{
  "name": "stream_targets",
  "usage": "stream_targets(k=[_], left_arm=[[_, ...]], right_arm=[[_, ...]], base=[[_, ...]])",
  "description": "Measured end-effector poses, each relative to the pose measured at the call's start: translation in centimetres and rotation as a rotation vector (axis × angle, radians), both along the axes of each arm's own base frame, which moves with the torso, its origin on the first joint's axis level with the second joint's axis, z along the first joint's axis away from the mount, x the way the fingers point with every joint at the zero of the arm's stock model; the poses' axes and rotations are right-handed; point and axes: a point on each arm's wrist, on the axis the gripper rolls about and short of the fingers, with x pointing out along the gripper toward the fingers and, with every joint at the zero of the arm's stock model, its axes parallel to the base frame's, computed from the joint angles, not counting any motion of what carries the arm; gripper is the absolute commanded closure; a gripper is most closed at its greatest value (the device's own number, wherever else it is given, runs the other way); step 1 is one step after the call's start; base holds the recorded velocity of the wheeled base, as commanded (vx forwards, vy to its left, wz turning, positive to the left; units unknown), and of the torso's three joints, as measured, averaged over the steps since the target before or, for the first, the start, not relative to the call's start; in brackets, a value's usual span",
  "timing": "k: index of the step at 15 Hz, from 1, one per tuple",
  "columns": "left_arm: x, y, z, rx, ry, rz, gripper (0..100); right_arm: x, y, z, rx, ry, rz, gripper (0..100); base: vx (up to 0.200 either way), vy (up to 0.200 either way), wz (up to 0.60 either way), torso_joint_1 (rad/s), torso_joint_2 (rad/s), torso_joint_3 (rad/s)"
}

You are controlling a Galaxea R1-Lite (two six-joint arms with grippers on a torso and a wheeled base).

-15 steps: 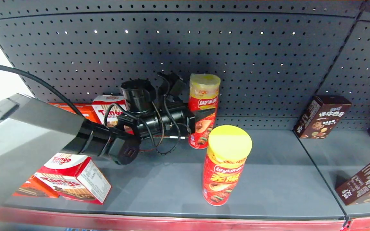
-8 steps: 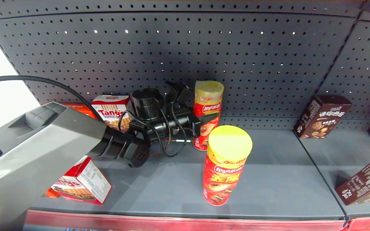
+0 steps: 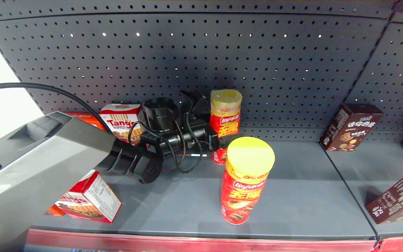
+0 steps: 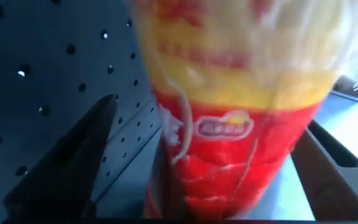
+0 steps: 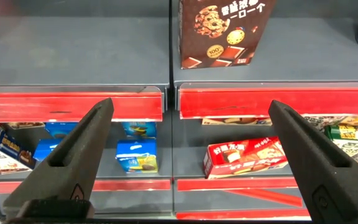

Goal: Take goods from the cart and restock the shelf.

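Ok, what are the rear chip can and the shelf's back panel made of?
Rear chip can: probably a paperboard tube with glossy printed wrap, given the sheen on its red label; the lid looks like translucent plastic. Back panel: likely painted sheet metal, matte dark grey, with regular punched holes letting light through.

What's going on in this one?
The left gripper is at the back of the shelf, fingers open on either side of a chip can that stands upright by the pegboard. A second can stands nearer the front edge. The right gripper hangs open and empty, facing lower shelves. The chip can looks placed and released.
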Motion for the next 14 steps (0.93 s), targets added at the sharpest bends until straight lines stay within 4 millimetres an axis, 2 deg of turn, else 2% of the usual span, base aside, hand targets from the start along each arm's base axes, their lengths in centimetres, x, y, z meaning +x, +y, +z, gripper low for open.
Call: stream_targets(k=[4,8,11,14], left_arm=[[-1.4,1.1,2.3,0.052,0.093,0.037,0],[-4.1,2.4,4.7,0.171,0.226,0.082,0],[-5.6,3.3,6.0,0.280,0.171,0.141,0],[-6.0,3.6,6.5,0.348,0.096,0.249,0]], right_arm=[[0.0,0.0,0.0,0.000,0.000,0.000,0],[0.0,0.0,0.0,0.000,0.000,-0.001,0],[0.0,0.0,0.0,0.000,0.000,0.000,0],[0.0,0.0,0.0,0.000,0.000,0.000,0]], base=[[0.000,0.000,0.00,0.000,0.00,0.000],[0.000,0.000,0.00,0.000,0.00,0.000],[0.000,0.000,0.00,0.000,0.00,0.000],[0.000,0.000,0.00,0.000,0.00,0.000]])
